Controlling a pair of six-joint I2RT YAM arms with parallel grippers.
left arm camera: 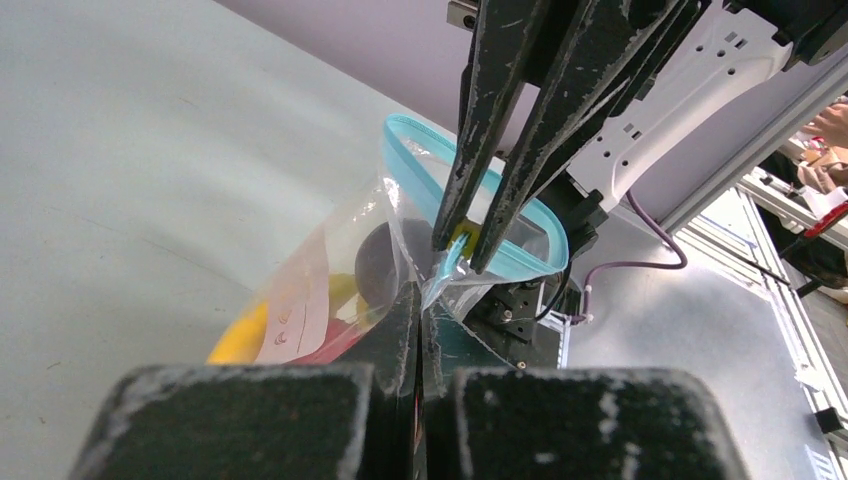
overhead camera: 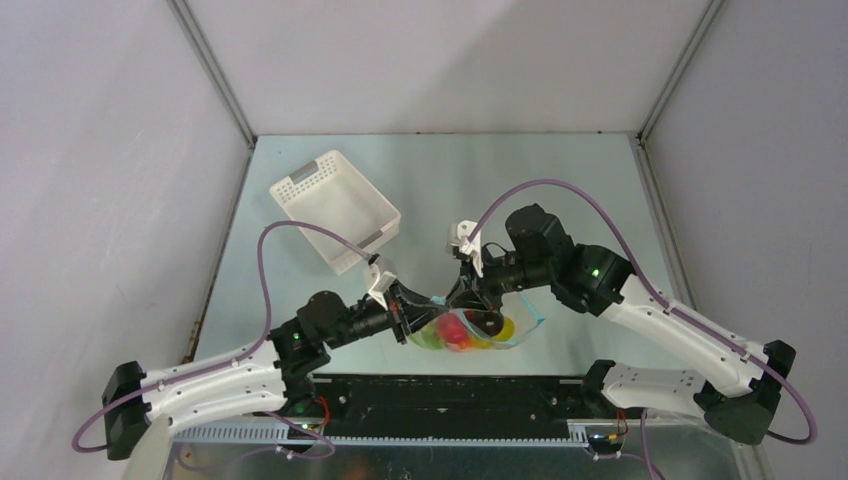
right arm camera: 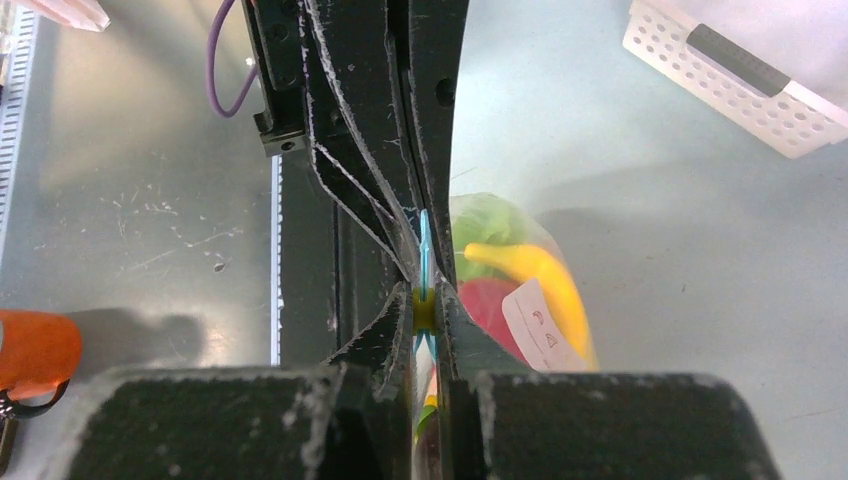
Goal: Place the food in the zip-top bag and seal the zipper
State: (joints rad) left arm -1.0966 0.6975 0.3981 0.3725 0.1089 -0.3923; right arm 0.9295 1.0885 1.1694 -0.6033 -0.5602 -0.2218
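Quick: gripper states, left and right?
Left gripper: closed, pinching the edge of the clear crinkly plastic bag.
Right gripper: closed on its light blue zipper strip.

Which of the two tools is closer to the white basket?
Left. The left tool, shut on the zip-top bag, sits a little in front of the white basket. The right tool, pinching the zipper, is farther off to the basket's right.
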